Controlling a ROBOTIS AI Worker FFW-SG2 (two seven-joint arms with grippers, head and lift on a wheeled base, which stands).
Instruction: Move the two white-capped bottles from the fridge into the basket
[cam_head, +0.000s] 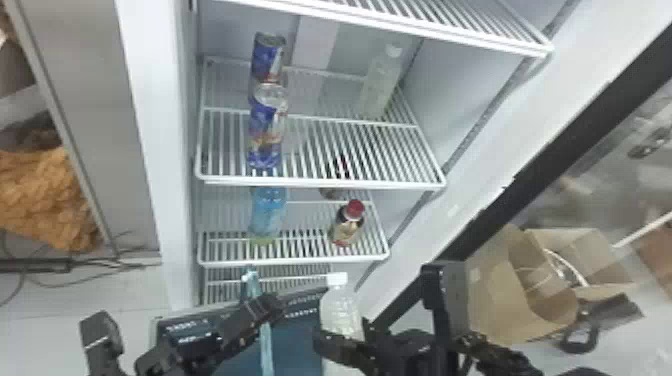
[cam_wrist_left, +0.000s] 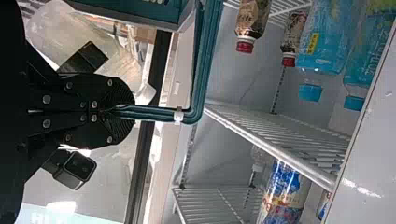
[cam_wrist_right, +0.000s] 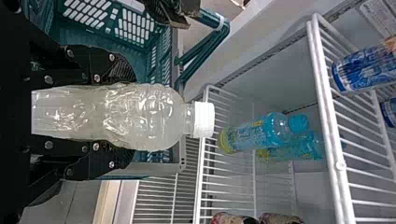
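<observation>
Right pincer grips white-capped bottle cap-up, likely for lowering; left pincer clamps basket handle (probably steadying the basket for it).

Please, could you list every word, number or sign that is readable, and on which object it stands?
No text is clear enough to quote.
Blue cans: print too blurred.
Blue-capped bottles: label print too small.
Red-capped bottles: label print too blurred.
Teal basket: lettering cut off.
Sticker in the fridge: too small.
</observation>
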